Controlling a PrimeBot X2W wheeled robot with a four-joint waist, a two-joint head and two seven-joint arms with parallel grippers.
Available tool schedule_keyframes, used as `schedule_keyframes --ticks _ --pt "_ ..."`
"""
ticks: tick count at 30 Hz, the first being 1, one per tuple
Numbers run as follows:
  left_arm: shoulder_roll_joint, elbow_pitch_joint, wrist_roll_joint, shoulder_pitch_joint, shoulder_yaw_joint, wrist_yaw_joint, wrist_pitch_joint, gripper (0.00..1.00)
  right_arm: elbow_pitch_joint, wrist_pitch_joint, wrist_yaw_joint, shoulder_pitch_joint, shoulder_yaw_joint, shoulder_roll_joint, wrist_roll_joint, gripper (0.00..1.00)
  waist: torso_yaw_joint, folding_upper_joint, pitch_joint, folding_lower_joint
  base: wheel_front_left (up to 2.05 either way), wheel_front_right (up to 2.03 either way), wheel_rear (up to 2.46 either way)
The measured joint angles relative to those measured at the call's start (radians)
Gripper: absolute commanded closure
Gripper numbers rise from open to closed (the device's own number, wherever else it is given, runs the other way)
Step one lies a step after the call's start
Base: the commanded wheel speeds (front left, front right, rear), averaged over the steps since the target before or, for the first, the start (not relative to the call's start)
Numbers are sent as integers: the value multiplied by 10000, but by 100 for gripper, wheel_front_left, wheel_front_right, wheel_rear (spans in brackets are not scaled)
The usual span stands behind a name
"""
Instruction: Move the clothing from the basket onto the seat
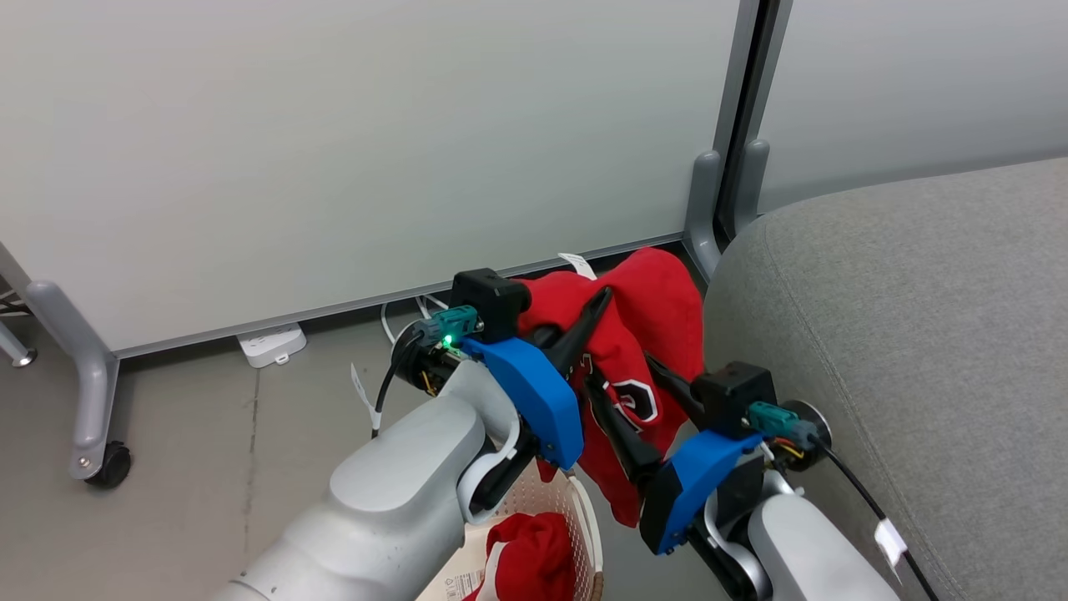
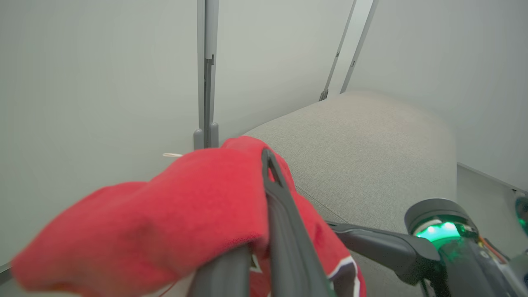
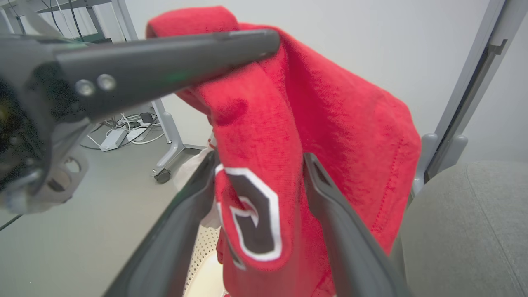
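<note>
Mid-transfer: the left end effector (image 1: 584, 325) clamps the red jersey (image 1: 663, 305); the right end effector (image 3: 260, 165) straddles it, open. Next, I judge, pass it to the right end effector.

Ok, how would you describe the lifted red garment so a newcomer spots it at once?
Find the big grey sofa on the right of the head view. Just left of its rounded edge, above the white basket, a red garment hangs from the left gripper. Unlike the other red garment crumpled in the basket, it is raised and shows a dark, white-edged print.
</note>
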Motion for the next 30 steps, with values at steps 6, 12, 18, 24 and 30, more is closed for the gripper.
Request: schedule_keyframes --ticks 6,12,18,24,30 --pt "2 -35 -278 -149 -268 56 -102 100 1053 105 2 -843 259 2 -84 0 82 0 97 0 0 0 0" --pt "0 13 -516 -316 -489 69 -167 100 1971 238 2 -1392 518 2 25 100 131 0 137 0 0 0 0" --pt "4 92 -713 -354 -667 142 -263 100 2383 -17 2 -1519 706 0 259 100 105 0 135 0 0 0 0" --pt "2 142 -876 -448 -851 150 -364 100 2621 -132 2 -1655 809 0 353 100 53 0 128 0 0 0 0" --pt "2 215 -968 -506 -991 155 -453 100 2723 -199 2 -1688 857 0 362 100 48 0 105 0 0 0 0"
